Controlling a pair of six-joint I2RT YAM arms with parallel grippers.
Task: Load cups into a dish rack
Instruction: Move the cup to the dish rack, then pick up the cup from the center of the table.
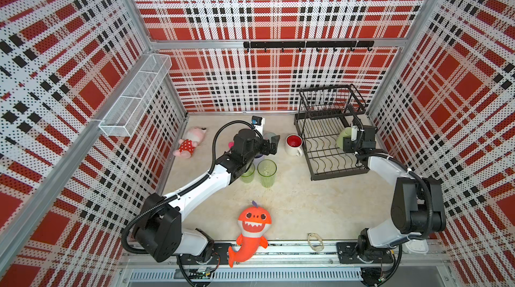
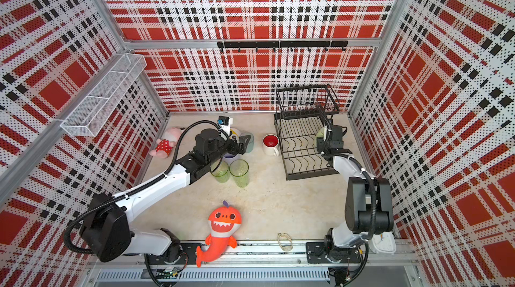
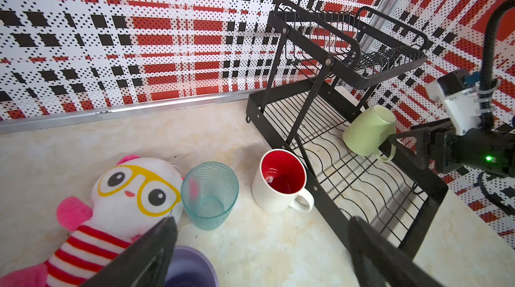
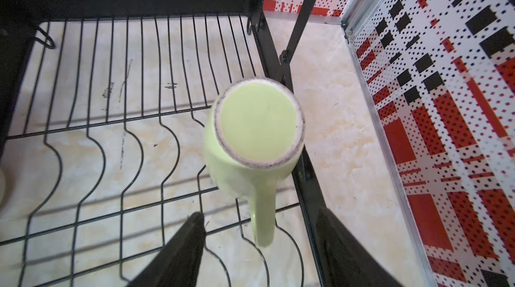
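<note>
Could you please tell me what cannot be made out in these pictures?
Lavender cup: cut off by the left wrist view's edge, mostly under the left arm in both top views.
Pale-green mug: largely behind the right arm in a top view.
Pale loop near the front rail: too small to identify.

Six cups (image 1: 266, 170), three plushies (image 1: 252, 230) (one rack (image 1: 340, 174))

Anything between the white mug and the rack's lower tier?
Nothing visible. The white mug stands beside the frame of the dish rack; its near slots are bare. The pale-green mug sits at the far side.
</note>
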